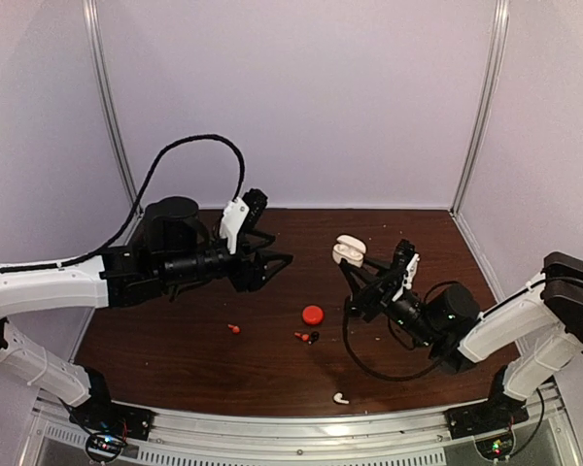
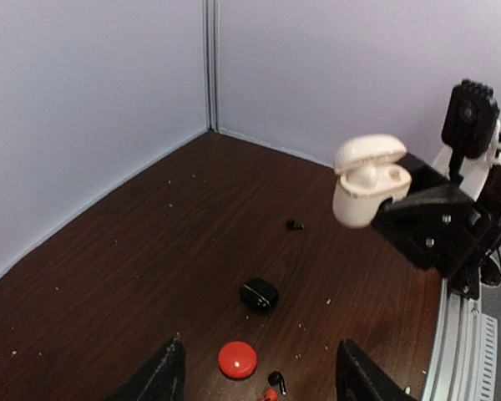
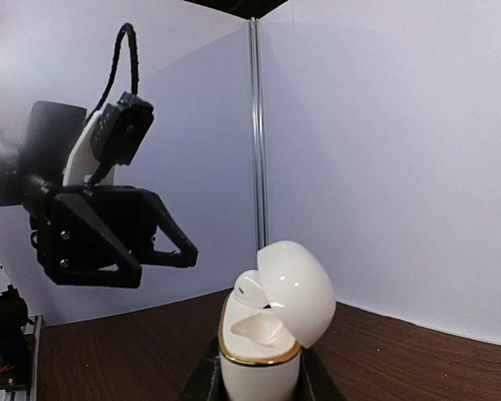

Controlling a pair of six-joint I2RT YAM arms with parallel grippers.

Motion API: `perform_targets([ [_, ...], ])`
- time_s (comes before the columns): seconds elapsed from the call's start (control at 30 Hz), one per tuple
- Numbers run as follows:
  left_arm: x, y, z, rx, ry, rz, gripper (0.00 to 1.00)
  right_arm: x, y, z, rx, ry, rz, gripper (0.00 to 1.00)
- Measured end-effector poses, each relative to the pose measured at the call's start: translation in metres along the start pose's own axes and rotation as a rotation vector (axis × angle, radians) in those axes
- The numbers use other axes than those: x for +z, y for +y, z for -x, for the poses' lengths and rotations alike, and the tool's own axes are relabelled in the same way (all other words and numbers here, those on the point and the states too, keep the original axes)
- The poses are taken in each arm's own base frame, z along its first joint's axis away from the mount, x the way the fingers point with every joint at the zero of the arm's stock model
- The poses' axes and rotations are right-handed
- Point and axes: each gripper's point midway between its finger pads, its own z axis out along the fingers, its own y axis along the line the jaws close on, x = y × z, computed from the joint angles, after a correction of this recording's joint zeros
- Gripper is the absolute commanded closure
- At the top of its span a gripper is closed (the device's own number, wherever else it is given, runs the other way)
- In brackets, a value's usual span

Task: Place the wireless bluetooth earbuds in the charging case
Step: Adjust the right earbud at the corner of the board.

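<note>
My right gripper (image 1: 356,274) is shut on an open white charging case (image 1: 348,250) and holds it up above the table. In the right wrist view the case (image 3: 263,338) has its lid tipped back, and one white earbud (image 3: 252,289) sits in its left slot. My left gripper (image 1: 277,255) is open and empty in the air, left of the case; its fingers (image 2: 163,378) frame the table below. A loose white earbud (image 1: 341,397) lies near the front edge. A red earbud (image 1: 234,328) lies alone, and a red and a black earbud (image 1: 307,337) lie together.
A shut red case (image 1: 313,314) lies mid-table, also seen in the left wrist view (image 2: 236,359). A shut black case (image 2: 259,294) lies beyond it, with a small black earbud (image 2: 294,224) further off. White walls enclose the table on three sides.
</note>
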Motion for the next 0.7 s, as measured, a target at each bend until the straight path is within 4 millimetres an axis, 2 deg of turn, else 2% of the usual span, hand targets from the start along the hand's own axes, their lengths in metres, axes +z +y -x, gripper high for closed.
perform_targets([
  [0.1, -0.004, -0.004, -0.046, -0.013, 0.123, -0.041, 0.43, -0.010, -0.013, 0.004, 0.030, 0.007, -0.041, 1.00],
  [0.27, -0.014, -0.043, -0.119, 0.014, 0.324, -0.186, 0.48, -0.025, -0.036, 0.010, 0.070, 0.030, -0.116, 1.00],
  [0.4, -0.010, -0.079, -0.151, 0.080, 0.389, -0.327, 0.52, -0.032, -0.056, 0.016, 0.092, 0.047, -0.175, 1.00],
  [0.6, 0.016, -0.111, -0.206, 0.177, 0.501, -0.446, 0.54, -0.047, -0.071, 0.024, 0.095, 0.069, -0.229, 1.00],
  [0.7, 0.020, -0.128, -0.230, 0.209, 0.532, -0.501, 0.54, -0.055, -0.077, 0.025, 0.098, 0.077, -0.255, 1.00],
])
